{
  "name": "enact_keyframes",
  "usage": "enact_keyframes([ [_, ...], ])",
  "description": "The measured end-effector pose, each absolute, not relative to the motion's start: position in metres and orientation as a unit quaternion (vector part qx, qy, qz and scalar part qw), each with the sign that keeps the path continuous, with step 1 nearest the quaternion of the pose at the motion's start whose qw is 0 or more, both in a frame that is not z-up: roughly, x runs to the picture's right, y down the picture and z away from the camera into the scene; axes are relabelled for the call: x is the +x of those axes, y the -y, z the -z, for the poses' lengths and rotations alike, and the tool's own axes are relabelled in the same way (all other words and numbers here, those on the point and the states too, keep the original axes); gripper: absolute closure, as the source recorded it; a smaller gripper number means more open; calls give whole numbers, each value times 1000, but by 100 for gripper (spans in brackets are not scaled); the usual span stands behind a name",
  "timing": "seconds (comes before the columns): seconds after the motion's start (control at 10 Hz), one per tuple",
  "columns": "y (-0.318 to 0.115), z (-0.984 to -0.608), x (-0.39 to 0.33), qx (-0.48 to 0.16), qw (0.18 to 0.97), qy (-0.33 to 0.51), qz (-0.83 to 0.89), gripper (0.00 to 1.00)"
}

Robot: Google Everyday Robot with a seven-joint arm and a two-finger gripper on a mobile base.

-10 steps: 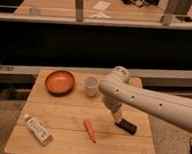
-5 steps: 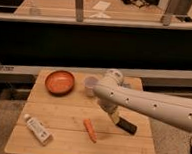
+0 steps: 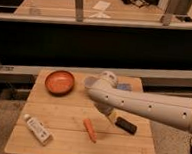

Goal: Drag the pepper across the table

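One approach was in hand: the gripper (image 3: 108,114) hovered near the pepper (image 3: 90,129), fingers apart, empty. Next it probably had to drop onto it.

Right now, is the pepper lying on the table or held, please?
Lying on the table: the pepper rests flat, with the end effector hovering apart, beside it.

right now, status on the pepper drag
Tool open, hanging over the table, holding nothing. Pepper lying flat near the front edge, untouched. Black block beside the tool, apart from pepper.
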State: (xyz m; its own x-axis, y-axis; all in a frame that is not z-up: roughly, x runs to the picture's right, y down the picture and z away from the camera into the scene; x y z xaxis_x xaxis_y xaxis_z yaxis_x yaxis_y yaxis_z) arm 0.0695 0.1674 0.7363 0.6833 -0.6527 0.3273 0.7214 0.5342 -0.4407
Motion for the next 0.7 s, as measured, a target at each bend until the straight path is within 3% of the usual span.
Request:
enact_keyframes([
  [0.7,-181,-739,50,-269,846,73,454,20],
])
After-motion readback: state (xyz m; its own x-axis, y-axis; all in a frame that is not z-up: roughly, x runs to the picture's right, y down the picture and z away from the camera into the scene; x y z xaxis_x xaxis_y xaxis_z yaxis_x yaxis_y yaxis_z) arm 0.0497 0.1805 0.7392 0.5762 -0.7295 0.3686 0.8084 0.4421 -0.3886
